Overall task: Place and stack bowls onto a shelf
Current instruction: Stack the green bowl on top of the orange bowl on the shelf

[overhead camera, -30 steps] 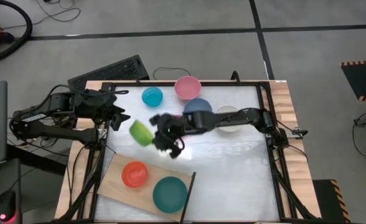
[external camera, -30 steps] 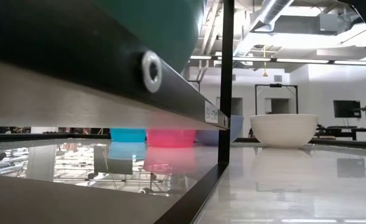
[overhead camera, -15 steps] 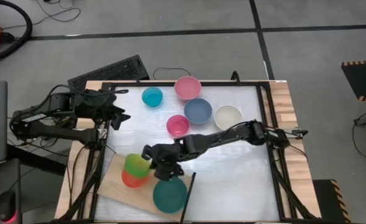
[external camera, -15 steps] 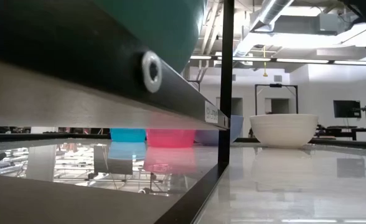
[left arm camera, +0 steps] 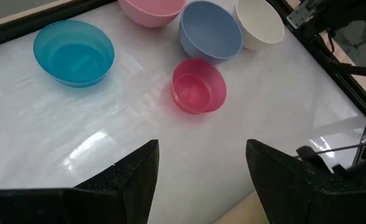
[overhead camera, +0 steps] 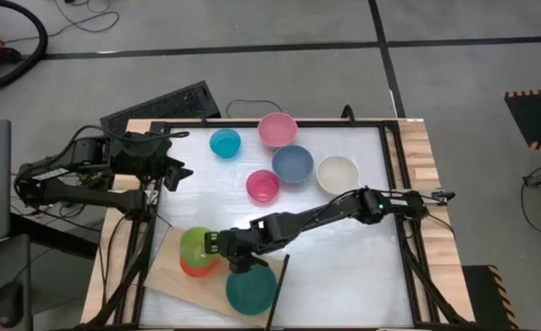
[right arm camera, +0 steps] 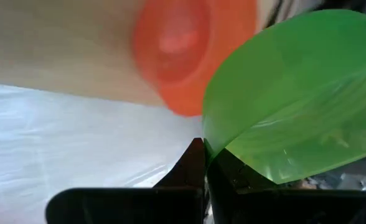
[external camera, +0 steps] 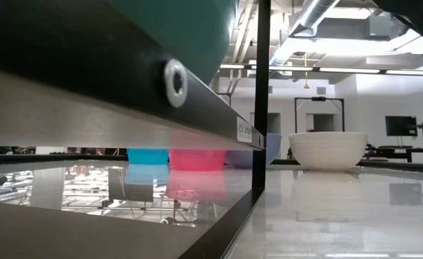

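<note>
In the high view my right gripper (overhead camera: pixel 218 245) is shut on the lime green bowl (overhead camera: pixel 197 244). It holds the bowl over the red-orange bowl (overhead camera: pixel 193 267), which stands on the light-wood shelf (overhead camera: pixel 165 267) beside the larger teal bowl (overhead camera: pixel 250 288). In the right wrist view the lime green bowl (right arm camera: pixel 295 106) is close up and the red-orange bowl (right arm camera: pixel 177 43) lies beyond it. The cyan (overhead camera: pixel 224 142), light pink (overhead camera: pixel 277 129), slate blue (overhead camera: pixel 293 163), cream (overhead camera: pixel 337 172) and magenta (overhead camera: pixel 263 185) bowls stand on the white table. My left gripper (left arm camera: pixel 201 177) is open and waits at the table's left edge. My right gripper pinches the lime green bowl by its rim (right arm camera: pixel 215 144), on the side facing the table's right. One finger (right arm camera: pixel 192 165) is on each face of the wall. The fingers come from the right, slanting down. The bowl is tilted above the red-orange bowl; whether the two touch I cannot tell.
The black table frame (overhead camera: pixel 270 122) runs round the white top. A black post (external camera: pixel 262 93) and the shelf's edge (external camera: pixel 89 108) fill the low view's near side. A keyboard (overhead camera: pixel 160 106) lies beyond the far left corner. Bare white tabletop (overhead camera: pixel 344 267) spreads right of the shelf.
My right gripper has carried the lime green bowl from the middle of the table toward the near left, from beside the magenta bowl to above the red-orange bowl on the shelf. The magenta bowl, covered by the arm before, now shows.
</note>
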`<state>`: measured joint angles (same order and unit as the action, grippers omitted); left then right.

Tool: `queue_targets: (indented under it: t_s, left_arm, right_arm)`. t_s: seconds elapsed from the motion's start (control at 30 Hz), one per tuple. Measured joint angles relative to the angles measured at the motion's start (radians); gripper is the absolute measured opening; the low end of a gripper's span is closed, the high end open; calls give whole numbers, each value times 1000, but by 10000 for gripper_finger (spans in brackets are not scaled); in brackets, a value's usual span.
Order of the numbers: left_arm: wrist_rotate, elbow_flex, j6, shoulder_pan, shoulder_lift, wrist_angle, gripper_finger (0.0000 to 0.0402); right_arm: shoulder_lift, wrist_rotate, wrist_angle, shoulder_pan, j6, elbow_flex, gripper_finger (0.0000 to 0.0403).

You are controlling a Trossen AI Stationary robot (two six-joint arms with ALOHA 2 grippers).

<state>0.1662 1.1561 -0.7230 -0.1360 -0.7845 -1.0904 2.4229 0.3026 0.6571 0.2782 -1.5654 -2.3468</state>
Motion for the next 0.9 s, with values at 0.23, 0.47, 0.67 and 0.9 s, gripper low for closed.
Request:
queue_targets:
  t_s: [0.23, 0.47, 0.67, 0.9]
  left_arm:
    - [3, 0, 3, 0, -1, 0, 226]
    - [3, 0, 3, 0, 0, -3, 226]
    - [3, 0, 3, 0, 0, -3, 226]
    - [3, 0, 2, 0, 0, -3, 226]
  right_arm:
    - [-2, 10, -44, 8, -105, 1, 23]
    - [21, -13, -44, 7, -153, 2, 23]
    - [19, -49, -49, 5, -154, 1, 30]
    - [43, -83, -83, -6, -146, 11, 29]
